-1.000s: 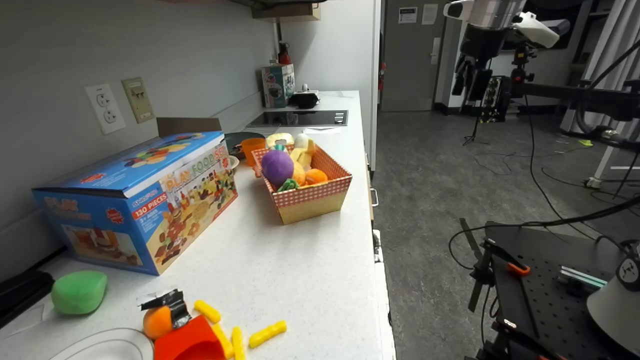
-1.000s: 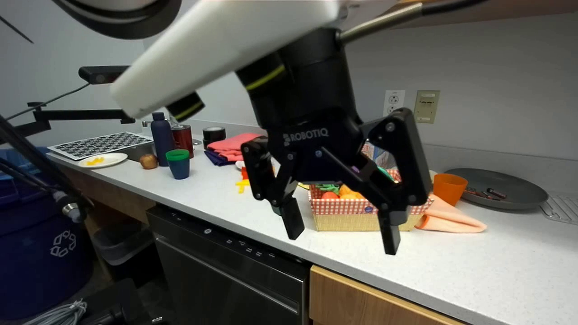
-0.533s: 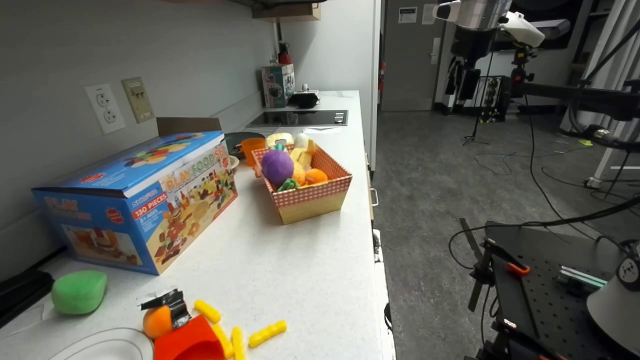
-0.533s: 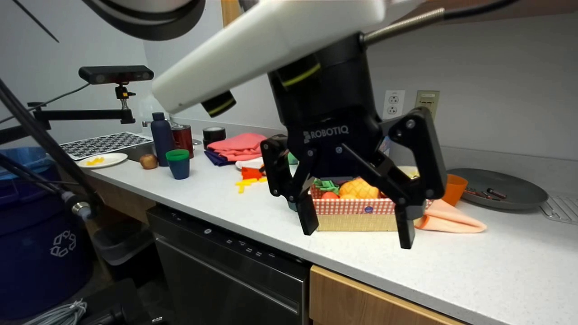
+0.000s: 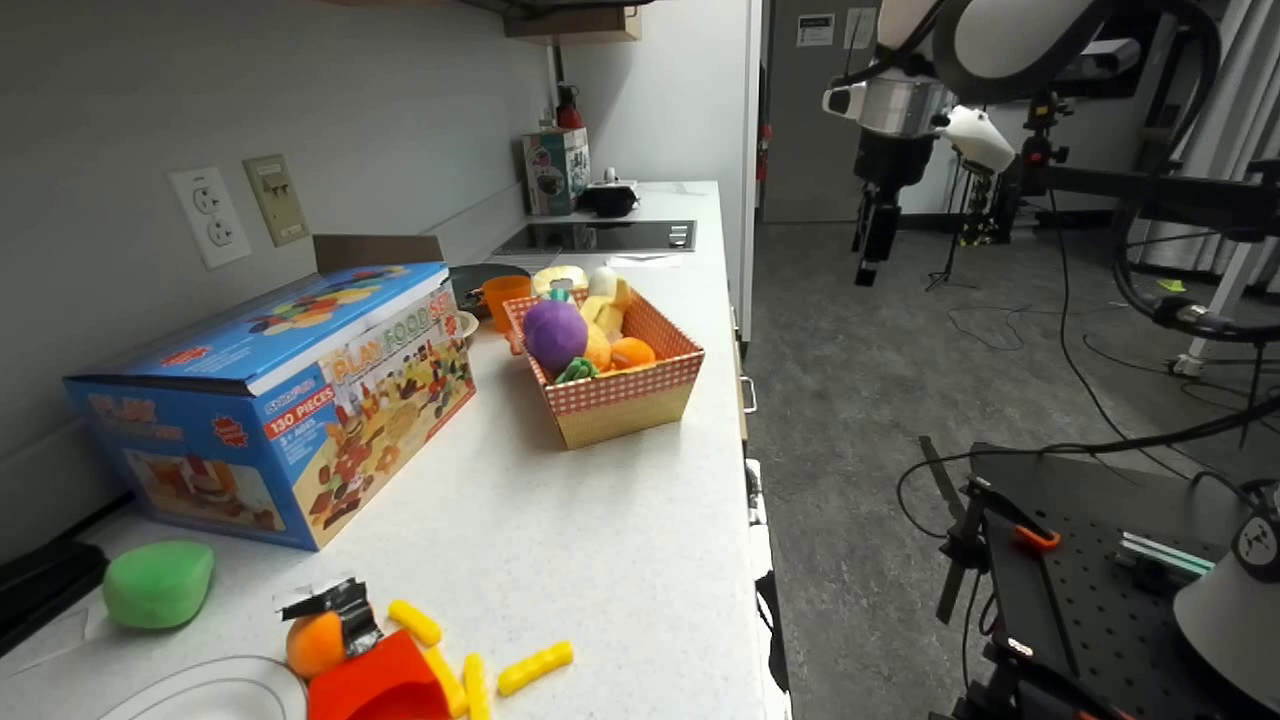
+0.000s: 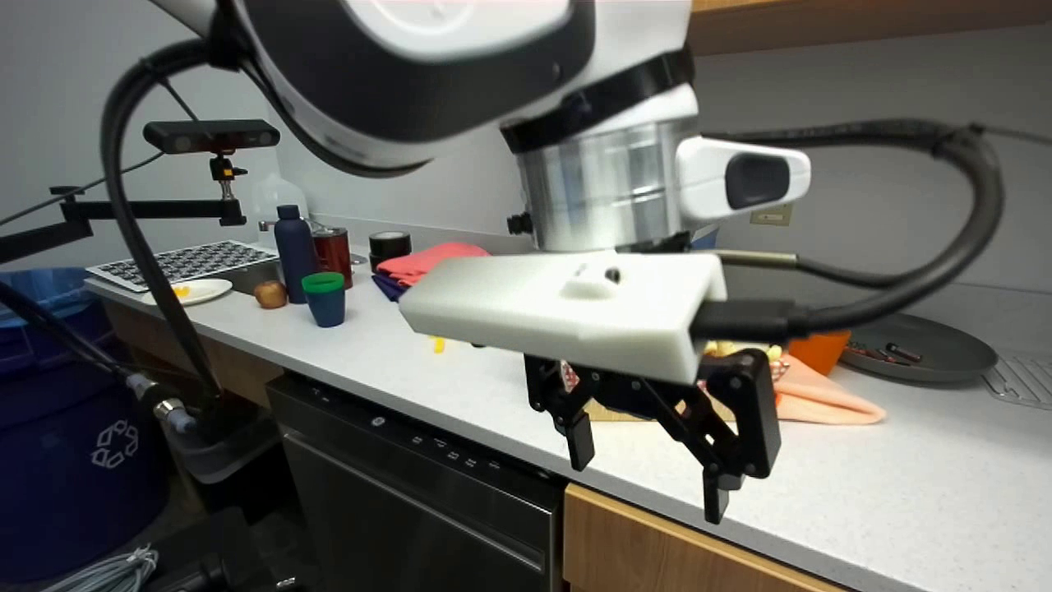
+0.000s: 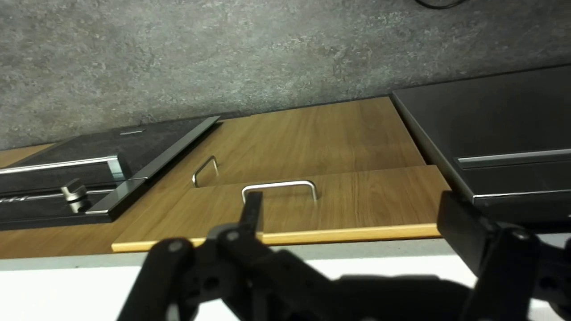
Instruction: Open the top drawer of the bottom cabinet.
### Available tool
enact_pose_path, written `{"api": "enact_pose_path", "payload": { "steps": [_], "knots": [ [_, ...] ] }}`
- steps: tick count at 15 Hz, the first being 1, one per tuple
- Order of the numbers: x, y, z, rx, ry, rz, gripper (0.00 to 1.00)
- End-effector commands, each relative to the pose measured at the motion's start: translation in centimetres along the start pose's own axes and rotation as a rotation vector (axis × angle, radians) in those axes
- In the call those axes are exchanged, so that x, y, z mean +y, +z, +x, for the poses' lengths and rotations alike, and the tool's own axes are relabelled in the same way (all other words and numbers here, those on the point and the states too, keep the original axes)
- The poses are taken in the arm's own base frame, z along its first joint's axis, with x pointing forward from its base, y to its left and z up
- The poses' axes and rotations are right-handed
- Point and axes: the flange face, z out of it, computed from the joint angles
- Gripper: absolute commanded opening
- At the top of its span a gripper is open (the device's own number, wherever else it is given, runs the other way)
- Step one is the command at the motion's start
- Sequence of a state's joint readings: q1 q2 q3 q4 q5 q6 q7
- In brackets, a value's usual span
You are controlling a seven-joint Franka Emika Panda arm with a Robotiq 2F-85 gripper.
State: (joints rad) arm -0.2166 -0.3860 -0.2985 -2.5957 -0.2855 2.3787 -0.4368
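Gripper (image 6: pixel 648 477) hanging in the air, jaws wide apart, and an exterior view has it well clear of the cabinet front! Into the wrist view: the top drawer (image 7: pixel 366 205) sits right under the edge of the table (image 6: pixel 888 493), wood-toned front looking closed or nearly so, a silver handle (image 7: pixel 281 183) across it, and below spreads the bottom cabinet (image 7: pixel 321 138), a dark appliance (image 7: pixel 504 120) beside it. Up on the table, a checked basket (image 5: pixel 630 410) holds toy produce (image 5: pixel 555 335)
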Motion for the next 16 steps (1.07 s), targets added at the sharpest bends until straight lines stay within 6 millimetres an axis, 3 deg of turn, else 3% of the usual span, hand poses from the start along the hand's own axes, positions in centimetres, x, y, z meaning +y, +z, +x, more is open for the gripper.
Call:
{"api": "enact_pose_path", "payload": {
  "steps": [1, 4, 5, 6, 12, 16],
  "knots": [
    [0.8, 4.4, 2.9, -0.017, 0.069, 0.065, 1.0],
    [1.5, 7.2, 3.8, -0.042, 0.119, 0.105, 1.0],
    [1.7, 7.4, 4.1, -0.043, 0.134, 0.097, 1.0],
    [0.6, 6.7, 2.9, -0.048, 0.107, 0.095, 1.0],
    [1.3, 7.5, 3.8, -0.056, 0.115, 0.09, 1.0],
    [3.3, 11.9, 3.9, -0.095, 0.257, 0.087, 1.0]
  ]
}}
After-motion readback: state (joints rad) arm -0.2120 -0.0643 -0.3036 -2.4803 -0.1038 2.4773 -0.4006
